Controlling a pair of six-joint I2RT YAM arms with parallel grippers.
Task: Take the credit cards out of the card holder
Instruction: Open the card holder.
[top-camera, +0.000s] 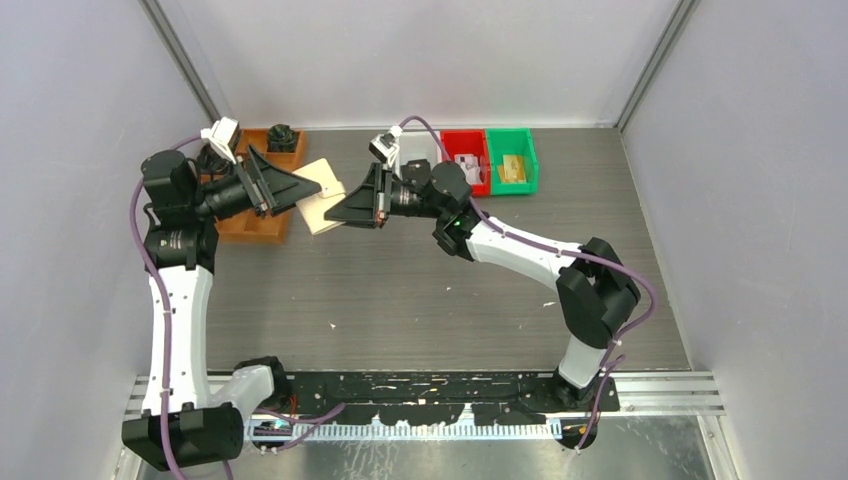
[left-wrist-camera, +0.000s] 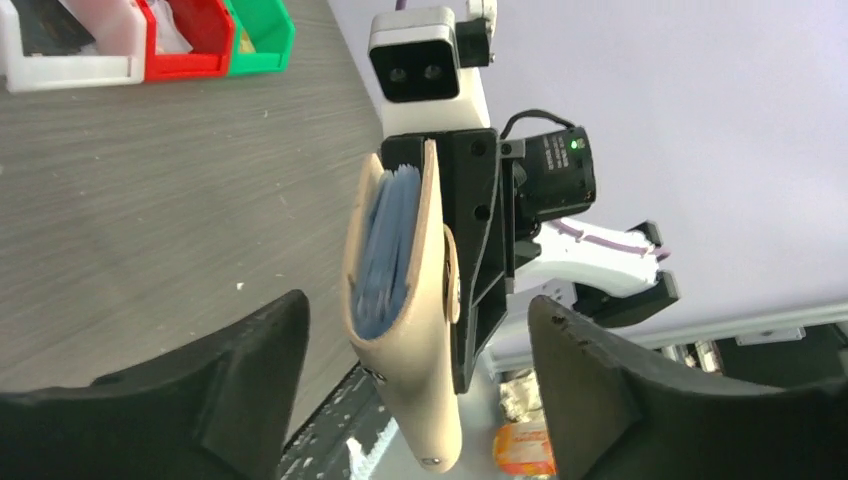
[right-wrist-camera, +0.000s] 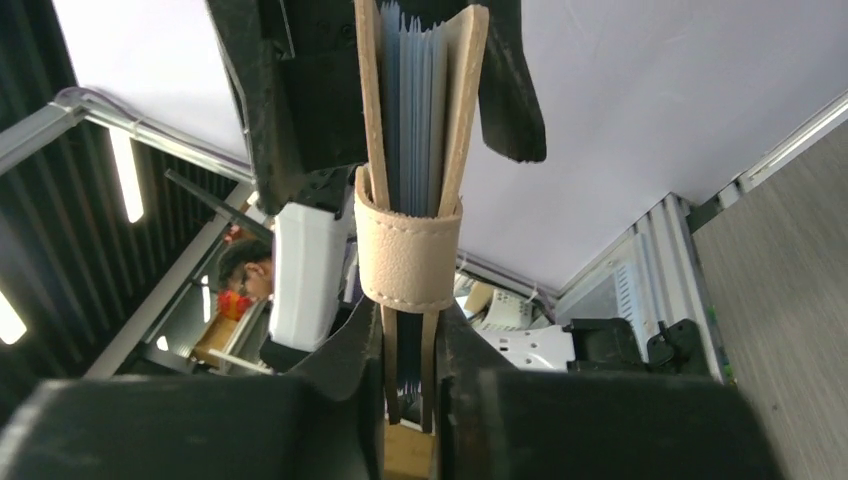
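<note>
Card holder (left-wrist-camera: 400, 330): one, tan, held flat in the air over the table's far-left part, its blue-grey pockets showing between the covers. Whether any cards sit in it cannot be told. The right tool (right-wrist-camera: 410, 385) is pressed together on one edge, near the strap. The left tool (top-camera: 310, 189) is spread, one finger on each side of the holder, both apart from it.

Three bins stand in a row at the far edge. The white bin (left-wrist-camera: 70, 68) holds a black card (left-wrist-camera: 50, 22), the red bin (top-camera: 446, 160) a white-pink card (top-camera: 468, 165), and the green bin (top-camera: 532, 160) a gold card (top-camera: 514, 168).

One orange-brown tray (top-camera: 250, 232) lies near the far-left corner, partly hidden under the left arm, with a dark object (top-camera: 283, 136) in its far compartment.
</note>
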